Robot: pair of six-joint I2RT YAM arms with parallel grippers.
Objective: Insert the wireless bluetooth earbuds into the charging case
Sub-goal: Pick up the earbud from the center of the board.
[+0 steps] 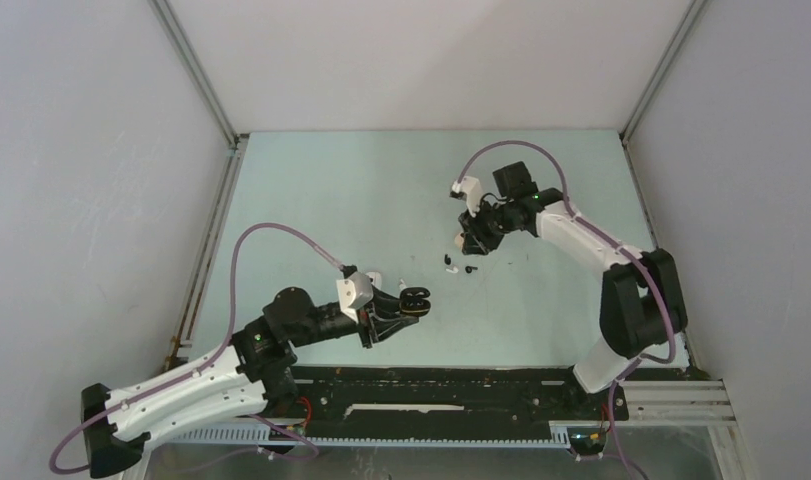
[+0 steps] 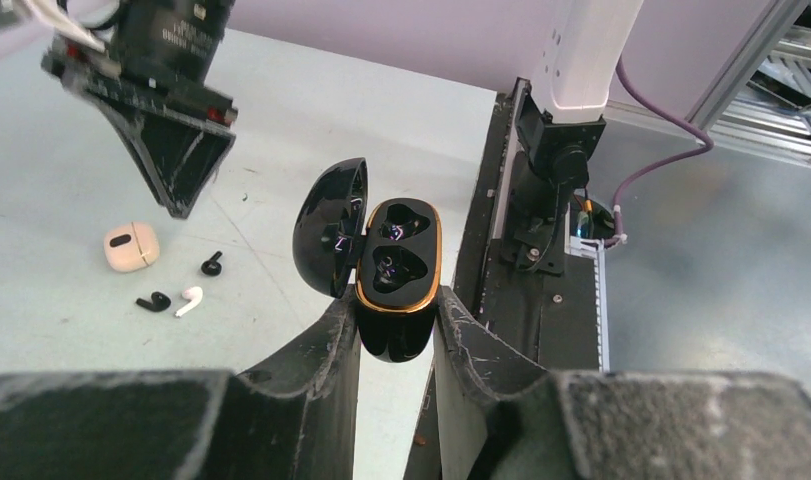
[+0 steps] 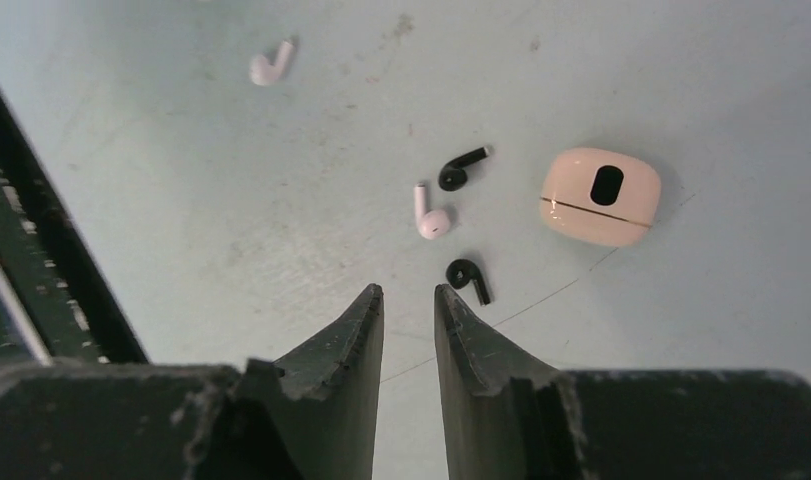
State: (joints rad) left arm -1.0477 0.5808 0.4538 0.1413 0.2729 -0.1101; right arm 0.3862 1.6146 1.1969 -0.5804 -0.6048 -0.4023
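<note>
My left gripper (image 2: 396, 302) is clamped on the lower body of the black charging case (image 2: 399, 255). Its lid is swung open to one side, and both wells inside the gold rim are empty. My right gripper (image 3: 407, 294) hangs above the table (image 3: 231, 220) with its jaws drawn to a narrow slot and nothing between them. Just past its tips lies one black earbud (image 3: 467, 278). A second black earbud (image 3: 464, 168) sits a little farther out, and a pale earbud (image 3: 428, 215) lies between the two — close to both. A closed beige case (image 3: 601, 196) rests beside that cluster, and another pale earbud (image 3: 271, 63) lies well apart.

I judge the black pair belongs in the case I'm holding. Three things could go wrong from here. Jaws this narrow could land on top of the bud rather than around it and flick it away. A sloppy descent could catch the pale neighbour instead. And the case, gripped only low down, could twist when a bud is pressed in.
</note>
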